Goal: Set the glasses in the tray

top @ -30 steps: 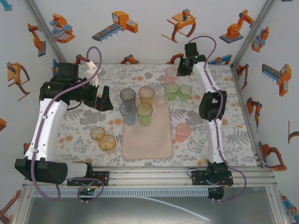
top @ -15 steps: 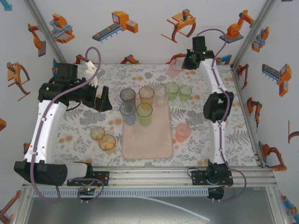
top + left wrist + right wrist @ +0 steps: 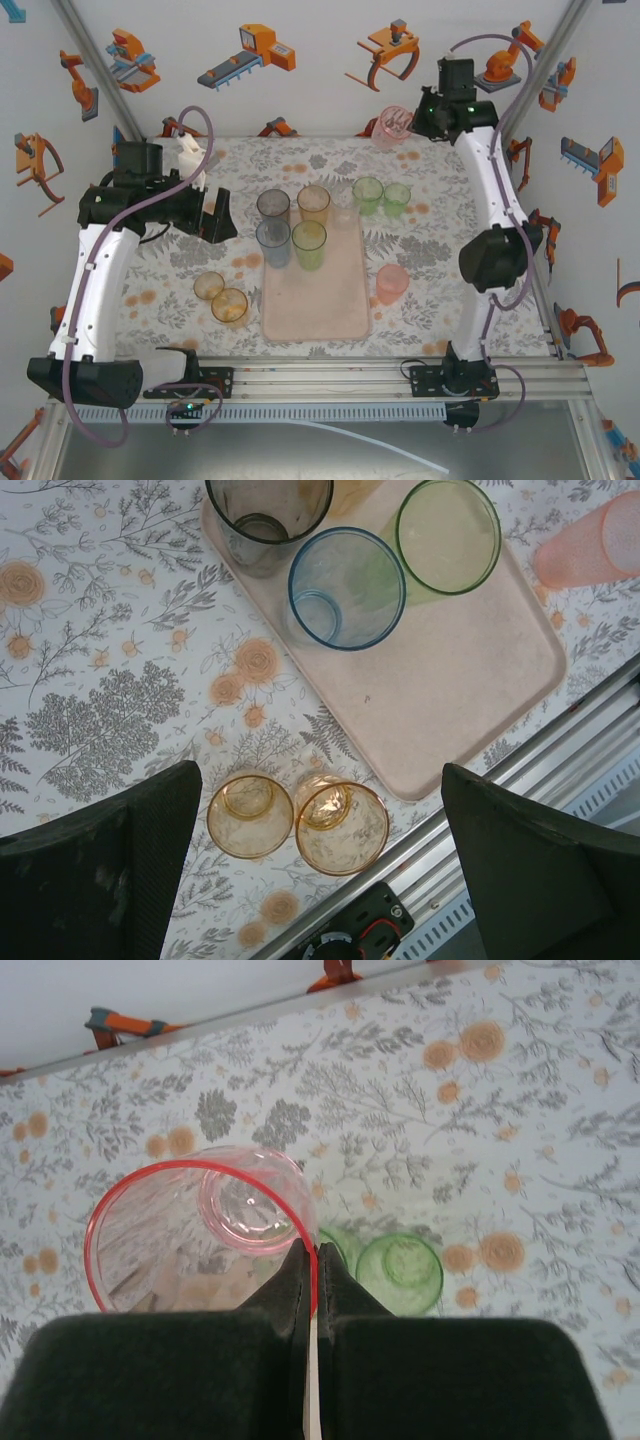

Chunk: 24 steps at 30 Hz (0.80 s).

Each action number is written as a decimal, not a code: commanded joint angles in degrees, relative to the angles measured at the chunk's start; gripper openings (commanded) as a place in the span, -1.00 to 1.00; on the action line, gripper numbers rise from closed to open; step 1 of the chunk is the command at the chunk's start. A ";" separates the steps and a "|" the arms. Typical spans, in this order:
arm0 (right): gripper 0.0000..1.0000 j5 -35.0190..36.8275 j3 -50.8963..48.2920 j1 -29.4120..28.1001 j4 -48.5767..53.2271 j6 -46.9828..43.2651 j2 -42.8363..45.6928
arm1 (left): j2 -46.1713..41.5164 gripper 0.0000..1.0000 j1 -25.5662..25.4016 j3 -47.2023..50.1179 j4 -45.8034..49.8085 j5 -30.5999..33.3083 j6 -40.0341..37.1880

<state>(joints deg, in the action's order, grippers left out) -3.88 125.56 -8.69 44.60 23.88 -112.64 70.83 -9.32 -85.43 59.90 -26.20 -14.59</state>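
Your right gripper (image 3: pixel 310 1250) is clamped on the rim of a pink glass (image 3: pixel 190 1230) and holds it up above the worktop's far edge, toward the right corner. Your left gripper (image 3: pixel 220 215) hangs over the worktop's left side, jaws wide apart, near the tray (image 3: pixel 330 300).

The tray lies mid-worktop. At its far end stand a grey glass (image 3: pixel 273 207), an amber glass (image 3: pixel 313 201), a blue glass (image 3: pixel 273 240) and a green glass (image 3: pixel 309 241). An amber pair (image 3: pixel 221 297) sits off its left edge, a green pair (image 3: pixel 382 195) beyond its far right corner, and a second pink glass (image 3: pixel 392 284) off its right edge.

The worktop (image 3: pixel 170 270) has a grey-and-orange floral print. The white walls (image 3: pixel 300 100) carry orange robot pictures, and aluminium posts (image 3: pixel 95 70) stand in the corners.
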 commanded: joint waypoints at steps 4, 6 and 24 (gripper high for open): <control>-1.00 1.79 -13.71 0.25 0.36 -2.16 15.01 | -0.64 0.94 0.23 0.26 -1.72 1.82 2.06; -1.00 2.21 -18.22 0.00 0.46 -2.14 19.74 | -0.85 0.94 0.17 0.17 -1.77 2.33 2.28; -1.00 9.61 -46.53 -14.82 -0.88 -1.11 40.00 | -1.77 0.94 0.19 2.43 -3.03 2.55 3.12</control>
<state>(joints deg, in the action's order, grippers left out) 3.07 80.51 -21.45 45.56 22.26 -73.58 70.43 -9.32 -83.48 57.45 -23.62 -12.25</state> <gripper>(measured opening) 0.007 0.972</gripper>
